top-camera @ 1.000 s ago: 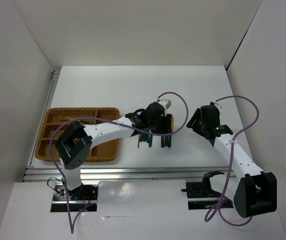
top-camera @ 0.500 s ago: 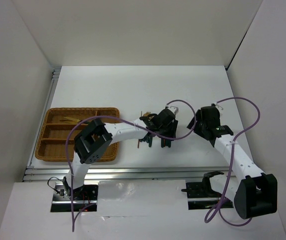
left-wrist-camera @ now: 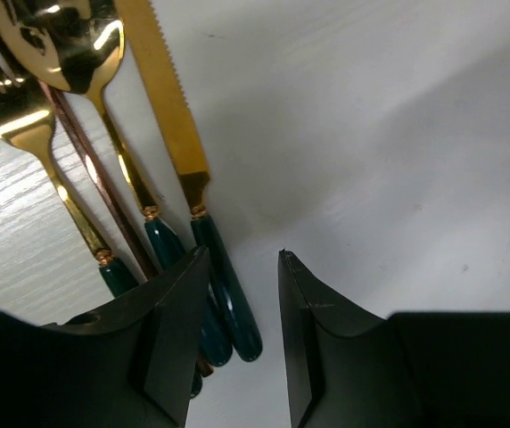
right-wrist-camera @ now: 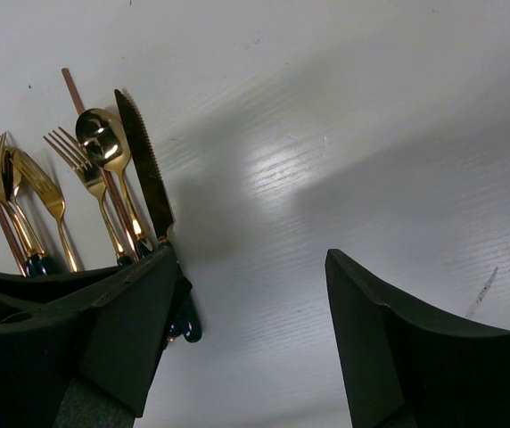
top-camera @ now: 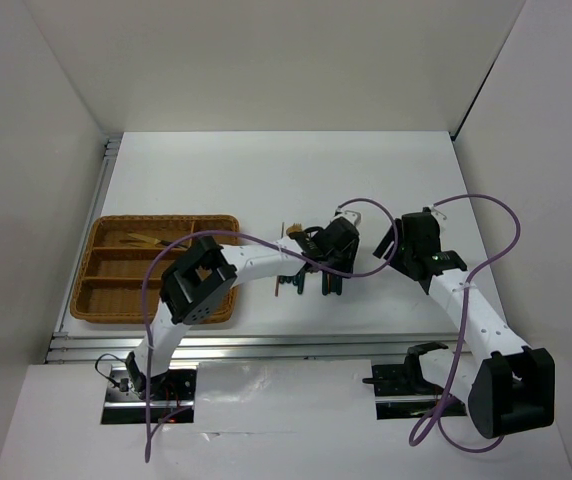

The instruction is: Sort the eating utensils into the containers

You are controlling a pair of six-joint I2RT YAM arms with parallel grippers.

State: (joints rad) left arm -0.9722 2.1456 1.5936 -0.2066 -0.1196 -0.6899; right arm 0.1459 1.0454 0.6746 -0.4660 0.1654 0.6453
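Several gold utensils with dark green handles lie side by side on the white table [top-camera: 266, 170], seen in the top view [top-camera: 294, 282]. In the left wrist view the knife [left-wrist-camera: 168, 107], a spoon [left-wrist-camera: 63, 45], a fork [left-wrist-camera: 23, 125] and the thin brown stick [left-wrist-camera: 94, 183] show. My left gripper [left-wrist-camera: 244, 267] [top-camera: 328, 278] is open with a narrow gap, low over the handle ends. The knife's handle [left-wrist-camera: 233, 303] lies just inside its left finger [left-wrist-camera: 179, 312]. My right gripper [right-wrist-camera: 255, 267] [top-camera: 388, 243] is wide open and empty, to the right of the utensils [right-wrist-camera: 103, 178].
The brown wicker tray [top-camera: 86, 300] with dividers stands at the table's left, partly under my left arm. Gold pieces lie in its back compartment [top-camera: 136, 240]. White walls enclose the table. Purple cables loop over both arms.
My left arm has swung to the right and its gripper has come down nearer the handle ends of the utensils. The right arm has hardly moved.
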